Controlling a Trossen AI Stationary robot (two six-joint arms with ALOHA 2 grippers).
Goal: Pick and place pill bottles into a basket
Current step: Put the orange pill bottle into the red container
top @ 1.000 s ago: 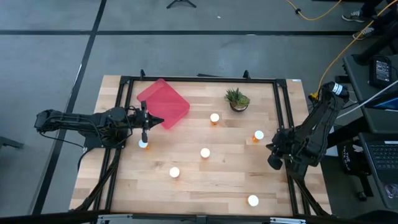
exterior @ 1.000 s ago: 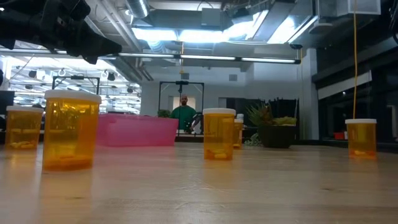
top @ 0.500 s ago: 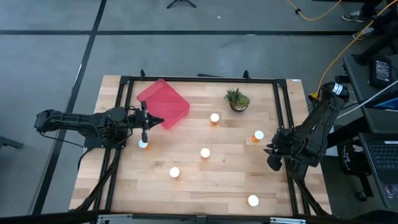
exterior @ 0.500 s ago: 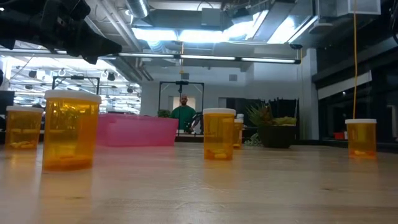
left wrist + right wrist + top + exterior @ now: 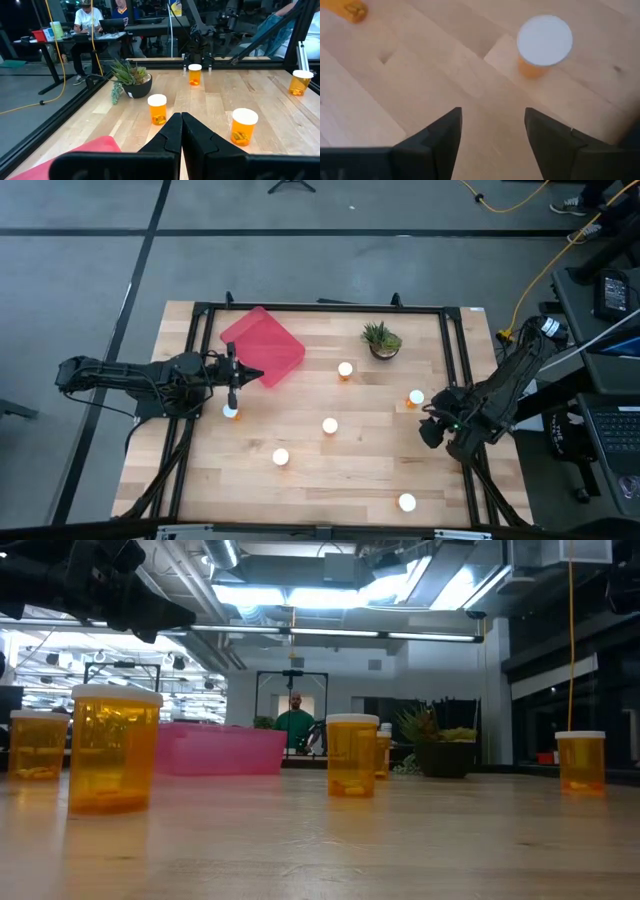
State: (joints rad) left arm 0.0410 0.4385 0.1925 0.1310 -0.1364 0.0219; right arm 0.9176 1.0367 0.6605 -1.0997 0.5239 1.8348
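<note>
Several orange pill bottles with white caps stand upright on the wooden table, among them bottles at the left [image 5: 230, 411], in the middle [image 5: 329, 425] and at the right [image 5: 415, 397]. The red-pink basket [image 5: 262, 345] lies flat at the far left. My left gripper [image 5: 252, 374] is shut and empty, above the table beside the basket's near corner [image 5: 75, 155]. My right gripper [image 5: 430, 430] is open and empty near the right edge, pointing down; one bottle [image 5: 544, 42] stands on the table beyond its fingers [image 5: 437, 135].
A small green potted plant [image 5: 381, 338] stands at the far middle of the table. A black frame [image 5: 455, 360] runs along the table's edges. More bottles stand near the front [image 5: 281, 457] and the front right [image 5: 406, 502]. People sit at desks beyond the table [image 5: 90, 20].
My right gripper has gone a little toward the table's left edge, in over the tabletop. The left arm, the bottles and the basket have kept still.
</note>
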